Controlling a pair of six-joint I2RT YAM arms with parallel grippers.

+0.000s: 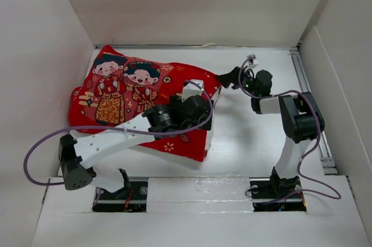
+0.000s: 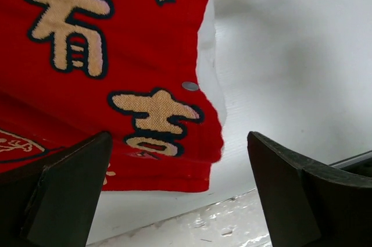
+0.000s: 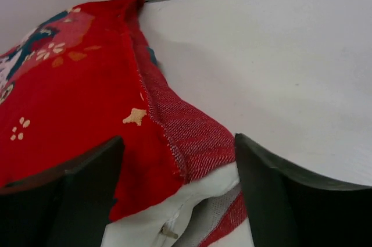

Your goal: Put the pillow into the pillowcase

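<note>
The red pillowcase [image 1: 128, 93] with two cartoon figures lies on the left half of the table, bulging with the white pillow [image 1: 209, 132] inside. A strip of pillow shows at its right edge. My left gripper [image 1: 197, 107] hovers open over the case's near right corner. In the left wrist view the gold characters of the case [image 2: 116, 38] and a sliver of pillow [image 2: 207, 61] lie ahead of the open gripper [image 2: 180, 189]. My right gripper [image 1: 232, 77] is closing on the case's far right corner, which is pulled to a point. Its view shows the gripper [image 3: 179, 160] around the turned-back hem [image 3: 192, 136] and the pillow's corner [image 3: 174, 215].
White walls enclose the table on the left, back and right. A metal rail [image 1: 307, 90] runs along the right side. A raised white ledge [image 1: 197, 192] crosses the front by the arm bases. A purple cable [image 1: 35, 154] loops off the left arm.
</note>
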